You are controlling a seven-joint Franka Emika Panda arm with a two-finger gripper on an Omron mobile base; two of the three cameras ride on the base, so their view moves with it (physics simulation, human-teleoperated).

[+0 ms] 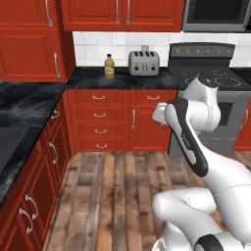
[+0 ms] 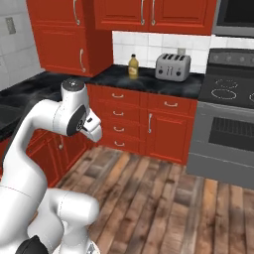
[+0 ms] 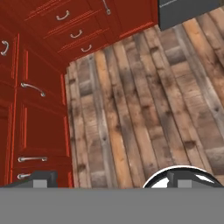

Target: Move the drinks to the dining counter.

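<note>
Red cabinets (image 1: 122, 120) with silver handles under a black marbled surface (image 1: 29, 105). White tiled wall (image 1: 93, 46) behind, red wall cupboards (image 1: 122, 13) above. Grey stove (image 2: 225, 131) to the right. Worn wooden plank floor (image 3: 144, 109).

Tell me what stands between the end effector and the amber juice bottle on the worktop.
Nothing visible does. The amber juice bottle stands free near the front of the black worktop, left of the silver toaster. The end effector hangs over bare wooden floor, well short of it.
</note>
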